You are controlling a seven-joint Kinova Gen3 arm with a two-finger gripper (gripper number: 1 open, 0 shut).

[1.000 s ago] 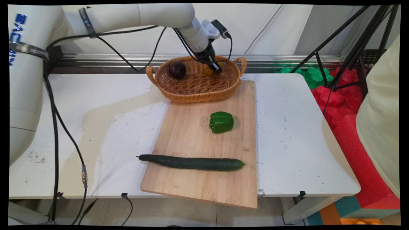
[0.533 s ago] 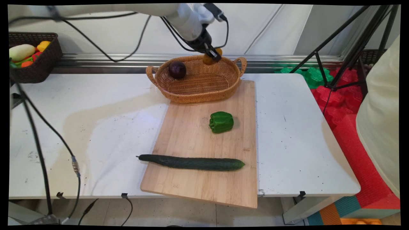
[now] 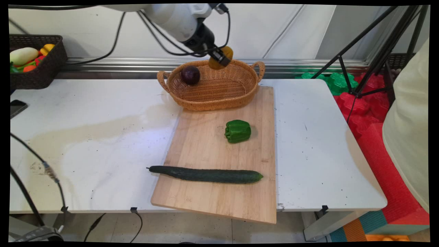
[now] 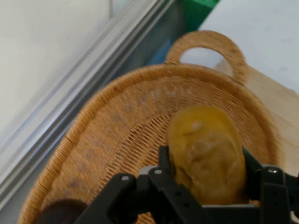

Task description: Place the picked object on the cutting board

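Main view, from left to right: a dark basket (image 3: 36,61) of mixed produce sits at the table's (image 3: 103,137) far left corner, with a phone (image 3: 16,107) lying just in front of it. Near the middle, a wicker basket (image 3: 212,97) with two handles stands at the far edge, its near side overlapping a wooden cutting board (image 3: 212,199). A dark purple round fruit (image 3: 190,74) lies inside the basket at its left end. Above the basket's far rim hangs the black gripper (image 3: 219,59), its claw pinching a yellow lumpy fruit (image 3: 223,54), perhaps a lemon or potato, lifted clear of the wicker. On the board, a green bell pepper (image 3: 237,131) sits toward the right, and a long cucumber (image 3: 205,174) lies across the near part, its stem end poking off the board's left edge.

Hand view: the fingers (image 4: 166,163) clamp the yellow fruit (image 4: 205,154) from both sides, with the basket (image 4: 117,140) below. The fruit is out of the basket and not yet set down anywhere.
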